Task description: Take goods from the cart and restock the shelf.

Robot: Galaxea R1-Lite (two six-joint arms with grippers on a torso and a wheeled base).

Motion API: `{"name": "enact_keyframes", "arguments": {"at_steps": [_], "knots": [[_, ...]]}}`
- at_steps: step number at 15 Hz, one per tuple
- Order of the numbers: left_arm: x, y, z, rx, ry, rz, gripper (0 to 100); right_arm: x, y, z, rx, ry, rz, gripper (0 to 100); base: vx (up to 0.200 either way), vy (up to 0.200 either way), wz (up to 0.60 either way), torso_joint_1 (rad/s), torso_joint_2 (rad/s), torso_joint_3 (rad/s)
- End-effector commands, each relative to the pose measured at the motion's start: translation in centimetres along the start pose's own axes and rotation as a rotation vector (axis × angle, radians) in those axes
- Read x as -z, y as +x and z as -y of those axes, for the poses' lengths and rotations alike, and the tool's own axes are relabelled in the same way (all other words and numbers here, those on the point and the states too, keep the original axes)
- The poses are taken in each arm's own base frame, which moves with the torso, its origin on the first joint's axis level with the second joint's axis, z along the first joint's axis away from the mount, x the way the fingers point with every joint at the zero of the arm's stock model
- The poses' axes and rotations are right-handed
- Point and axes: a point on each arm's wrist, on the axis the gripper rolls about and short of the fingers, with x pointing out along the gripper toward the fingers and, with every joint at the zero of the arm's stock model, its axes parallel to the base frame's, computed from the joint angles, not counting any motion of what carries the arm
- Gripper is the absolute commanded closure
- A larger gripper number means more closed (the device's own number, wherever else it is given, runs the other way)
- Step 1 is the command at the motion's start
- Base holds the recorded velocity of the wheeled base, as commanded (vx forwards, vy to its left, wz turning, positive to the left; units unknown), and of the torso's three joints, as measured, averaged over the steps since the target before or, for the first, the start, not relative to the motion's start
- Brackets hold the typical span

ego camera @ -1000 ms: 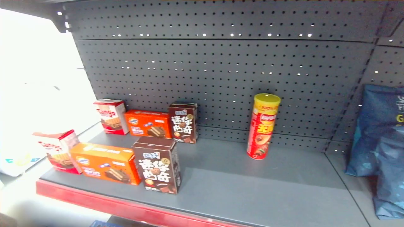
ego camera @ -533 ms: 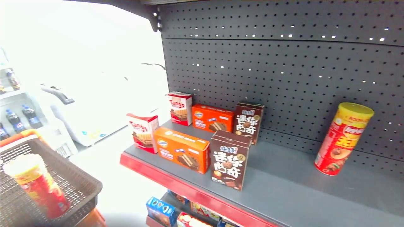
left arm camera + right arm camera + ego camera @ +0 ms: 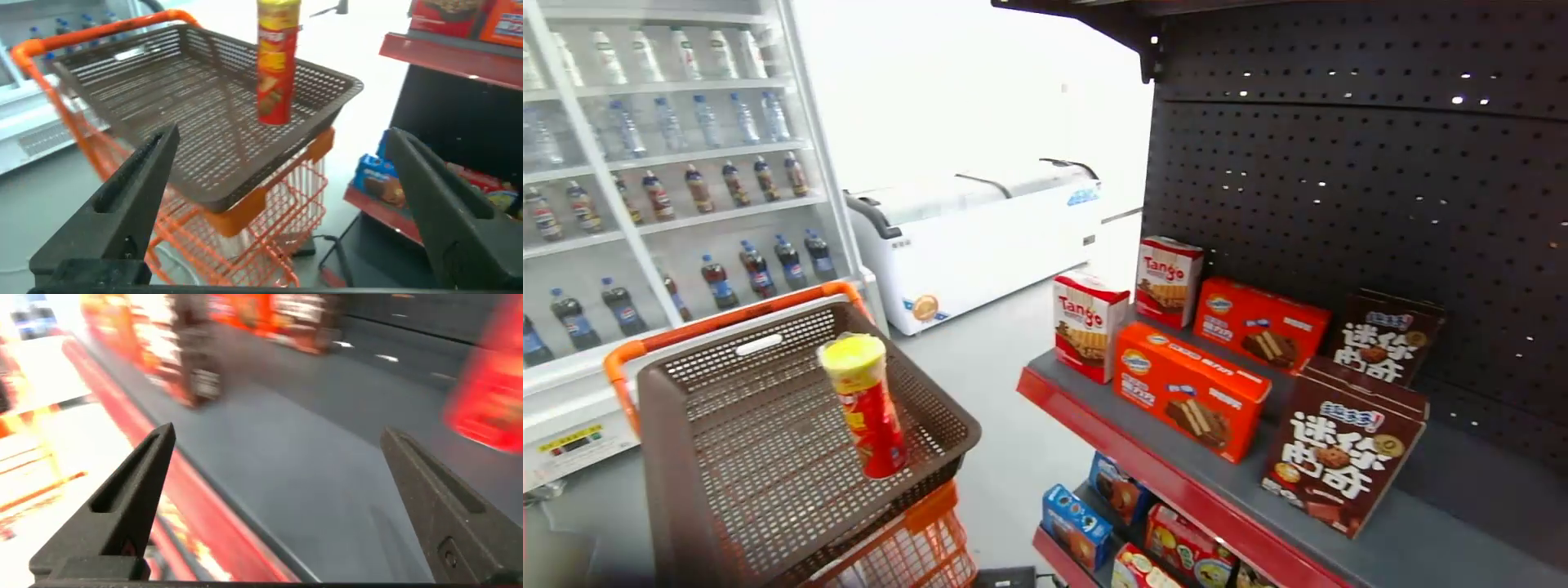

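Note:
A red chips can with a yellow lid (image 3: 866, 404) stands upright in the brown cart basket (image 3: 678, 457), which has an orange handle (image 3: 727, 318). In the left wrist view my left gripper (image 3: 279, 137) is open and empty, short of the basket (image 3: 163, 106), with the can (image 3: 278, 61) beyond it. My right gripper (image 3: 278, 434) is open and empty above the grey shelf (image 3: 310, 482); a blurred red can (image 3: 490, 392) stands off to one side. The shelf (image 3: 1421, 539) carries Tango boxes (image 3: 1085, 335), orange boxes (image 3: 1188, 392) and brown boxes (image 3: 1343, 461).
A white chest freezer (image 3: 980, 229) stands behind the cart and a drinks cooler (image 3: 662, 188) fills the left. A lower shelf holds more packs (image 3: 1094, 523). Open floor lies between the cart and the shelf's red edge (image 3: 1143, 474).
The head camera has swung to the left: the shelf now lies on the right of the picture and the cart with its can has come fully into view.

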Motion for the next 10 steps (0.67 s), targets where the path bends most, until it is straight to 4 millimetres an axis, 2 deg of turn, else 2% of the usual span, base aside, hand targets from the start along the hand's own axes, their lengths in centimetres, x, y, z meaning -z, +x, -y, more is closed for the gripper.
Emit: {"name": "enact_keyframes", "arguments": {"at_steps": [1,7,8,9,10], "knots": [[0.0,0.0,0.0,-0.001,0.000,0.001,0,0.0,0.0,0.0,-0.001,0.000,-0.001,0,0.000,0.000,0.00,0.000,0.00,0.000],[-0.4,-0.1,0.0,0.007,0.022,0.016,0,0.0,0.0,0.0,-0.001,0.000,-0.001,0,0.000,0.000,0.00,0.000,0.00,0.000],[-1.4,-0.4,0.0,0.017,0.046,0.041,0,0.0,0.0,0.0,-0.001,0.000,-0.001,0,0.000,0.000,0.00,0.000,0.00,0.000],[-4.4,0.7,0.0,0.020,0.088,-0.068,0,0.0,0.0,0.0,-0.001,0.000,-0.001,0,0.000,0.000,0.00,0.000,0.00,0.000],[-6.3,1.8,0.0,0.029,0.083,-0.133,0,0.0,0.0,0.0,-0.001,0.000,-0.001,0,0.000,0.000,0.00,0.000,0.00,0.000]]}}
